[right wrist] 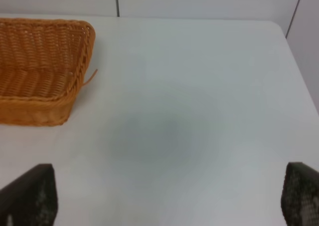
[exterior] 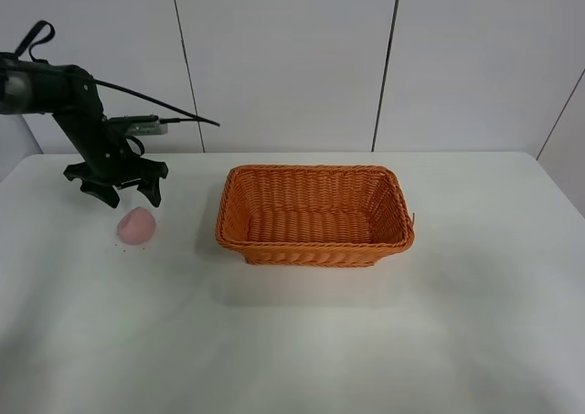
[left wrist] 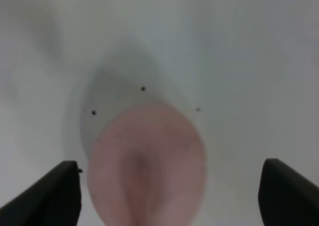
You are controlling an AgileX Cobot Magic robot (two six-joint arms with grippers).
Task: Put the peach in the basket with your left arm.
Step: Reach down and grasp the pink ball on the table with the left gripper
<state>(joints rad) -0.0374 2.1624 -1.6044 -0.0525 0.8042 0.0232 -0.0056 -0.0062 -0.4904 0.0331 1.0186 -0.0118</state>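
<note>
The pale pink peach (exterior: 137, 225) lies on the white table (exterior: 302, 341), left of the orange wicker basket (exterior: 315, 215). My left gripper (exterior: 117, 187) hangs open just above and behind the peach, claws spread, touching nothing. In the left wrist view the peach (left wrist: 147, 166) sits blurred and close between the two spread fingertips (left wrist: 50, 196) of the left gripper (left wrist: 169, 198). The basket is empty. My right gripper (right wrist: 164, 196) is open and empty over bare table, with the basket's corner (right wrist: 40, 66) beside it. The right gripper is out of the exterior high view.
A white panelled wall (exterior: 292, 58) runs behind the table. A black cable (exterior: 155, 99) trails from the left arm. A loose wicker strand (right wrist: 90, 77) sticks out of the basket's corner.
</note>
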